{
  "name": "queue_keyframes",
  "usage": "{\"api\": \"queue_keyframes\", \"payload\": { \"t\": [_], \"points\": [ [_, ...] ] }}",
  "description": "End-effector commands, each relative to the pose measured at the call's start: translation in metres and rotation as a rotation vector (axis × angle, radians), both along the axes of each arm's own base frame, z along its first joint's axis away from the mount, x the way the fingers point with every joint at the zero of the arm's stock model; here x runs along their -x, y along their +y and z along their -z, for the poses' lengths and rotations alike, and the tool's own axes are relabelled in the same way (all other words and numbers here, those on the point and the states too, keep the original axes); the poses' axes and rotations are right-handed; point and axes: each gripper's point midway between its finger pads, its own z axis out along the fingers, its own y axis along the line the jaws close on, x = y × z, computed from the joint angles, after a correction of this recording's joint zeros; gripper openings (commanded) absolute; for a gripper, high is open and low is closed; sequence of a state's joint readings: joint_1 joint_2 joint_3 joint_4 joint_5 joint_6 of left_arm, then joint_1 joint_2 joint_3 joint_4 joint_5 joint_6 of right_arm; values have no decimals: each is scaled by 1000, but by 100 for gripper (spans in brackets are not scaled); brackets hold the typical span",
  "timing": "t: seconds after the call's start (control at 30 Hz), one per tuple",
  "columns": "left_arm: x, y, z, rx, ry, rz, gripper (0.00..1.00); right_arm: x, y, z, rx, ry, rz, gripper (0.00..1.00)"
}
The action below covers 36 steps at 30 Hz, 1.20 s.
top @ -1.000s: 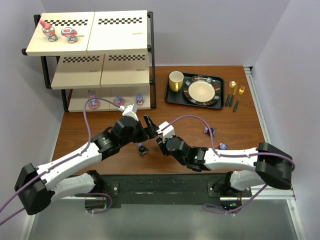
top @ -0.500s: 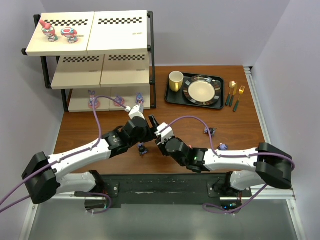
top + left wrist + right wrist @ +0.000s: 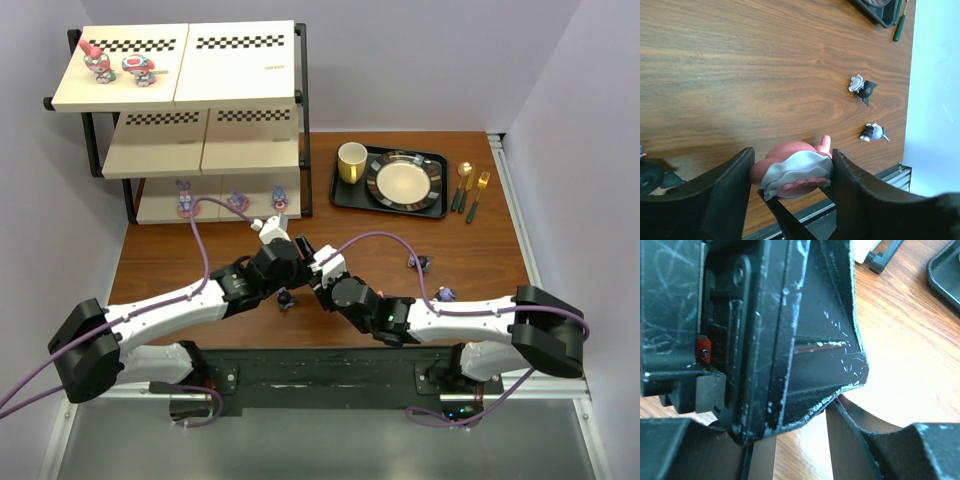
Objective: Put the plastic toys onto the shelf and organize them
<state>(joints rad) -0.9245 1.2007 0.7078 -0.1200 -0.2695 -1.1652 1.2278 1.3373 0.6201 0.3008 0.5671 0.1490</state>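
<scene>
Though half-hidden, pink toy (image 3: 792,170) perhaps crosswise.

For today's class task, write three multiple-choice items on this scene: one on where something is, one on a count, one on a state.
1. Where is the pink figurine?
A. between the left gripper's fingers
B. inside the mug
C. beside the cutlery

2. How many figurines stand on the shelf's top board?
A. none
B. two
C. five

3. The plate on the black tray is:
A. stacked with cutlery
B. holding a toy
C. empty

Answers:
1 A, the left wrist view shows a finger against each of its sides.
2 B, a pair stands at the board's left end.
3 C, its cream centre is bare.
</scene>
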Motion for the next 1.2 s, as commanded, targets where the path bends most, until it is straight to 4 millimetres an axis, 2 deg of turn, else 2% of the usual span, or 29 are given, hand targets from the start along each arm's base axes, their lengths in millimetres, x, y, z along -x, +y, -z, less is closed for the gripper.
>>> {"api": "queue_keyframes", "payload": {
  "t": [0.0, 0.1, 0.13, 0.2, 0.23, 0.27, 0.33, 0.37, 0.43, 0.47, 0.5, 0.57, 0.7, 0.73, 0.8, 0.87, 0.9, 0.97, 1.0, 1.07, 1.1, 1.17],
  "points": [
    [5, 1, 4, -17, 7, 8, 52, -15, 1, -26, -91, -62, 81, 0],
    [4, 1, 1, -31, -3, 17, 37, -15, 1, -22, -77, -61, 84, 0],
    [3, 2, -1, -37, -5, 14, 29, -15, 1, -20, -75, -60, 83, 0],
    [2, 4, -3, -55, -23, 15, 19, -14, 2, -20, -74, -55, 76, 12],
    [1, 6, -6, -66, -32, 15, 7, -14, 1, -19, -75, -52, 74, 18],
    [0, 8, -8, -74, -41, 15, 2, -12, 3, -21, -85, -47, 63, 33],
    [-4, 13, -19, -110, -86, 12, 0, -10, 1, -24, -94, -41, 59, 45],
    [-7, 15, -24, -122, -108, 10, 0, -9, 0, -28, -107, -37, 59, 56],
    [-15, 23, -42, -165, -175, 0, 0, -7, -3, -32, -116, -35, 62, 65],
    [-18, 27, -48, -182, -199, -5, 0, -7, -6, -33, -118, -32, 64, 73],
    [-24, 29, -62, -206, -243, -2, 0, -5, -7, -40, -140, -33, 59, 77],
    [-30, 39, -72, -244, -265, -12, 0, -2, -10, -43, -150, -29, 53, 83],
    [-40, 45, -102, -287, -333, 36, 0, 11, -10, -56, -221, -16, -15, 85],
    [-42, 48, -106, -294, -337, 41, 0, 13, -12, -52, -224, -12, -27, 85],
    [-44, 48, -123, -291, -369, 69, 0, 18, -10, -57, -251, -18, -63, 86],
    [-47, 53, -130, -303, -378, 91, 0, 25, -7, -61, -274, -16, -111, 86],
    [-48, 54, -142, -295, -396, 94, 0, 27, -7, -62, -282, -15, -123, 86],
    [-50, 61, -149, -320, -399, 96, 0, 30, -5, -67, -304, -23, -153, 87],
    [-51, 62, -164, -312, -424, 92, 0, 31, -5, -66, -301, -23, -157, 87],
    [-52, 67, -177, -335, -449, 99, 0, 29, -6, -65, -293, -27, -149, 87],
    [-53, 68, -197, -322, -485, 95, 0, 29, -6, -64, -289, -26, -151, 87],
    [-56, 74, -213, -353, -511, 93, 0, 30, -6, -61, -283, -20, -152, 87]
  ]
}}
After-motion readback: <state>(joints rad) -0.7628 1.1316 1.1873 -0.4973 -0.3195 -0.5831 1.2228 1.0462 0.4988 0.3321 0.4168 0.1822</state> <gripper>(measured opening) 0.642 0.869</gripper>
